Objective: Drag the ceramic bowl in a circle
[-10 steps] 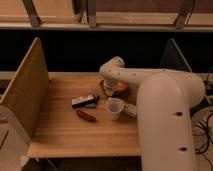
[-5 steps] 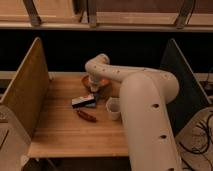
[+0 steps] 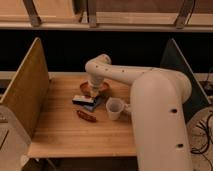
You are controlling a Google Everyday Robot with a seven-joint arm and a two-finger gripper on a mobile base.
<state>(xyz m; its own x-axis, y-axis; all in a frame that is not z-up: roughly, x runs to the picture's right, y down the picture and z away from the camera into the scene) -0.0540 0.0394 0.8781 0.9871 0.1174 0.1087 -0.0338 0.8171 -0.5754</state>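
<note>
The ceramic bowl (image 3: 102, 90) is a shallow reddish-brown bowl at the middle of the wooden table (image 3: 60, 135); only its rim shows around the arm. My gripper (image 3: 93, 90) reaches down into or onto the bowl from above, at the end of the white arm (image 3: 130, 75). A pale cup (image 3: 114, 108) stands just in front and right of the bowl. A small elongated dark red object (image 3: 86, 116) lies in front of it.
A dark flat packet (image 3: 84, 101) lies against the bowl's front left. Wooden side panel (image 3: 25, 87) on the left, dark panel (image 3: 182, 65) on the right. The arm's large white base (image 3: 160, 125) covers the table's right side.
The arm has swung left across the table over the last second, and the gripper and bowl now sit further left and nearer the dark packet.
</note>
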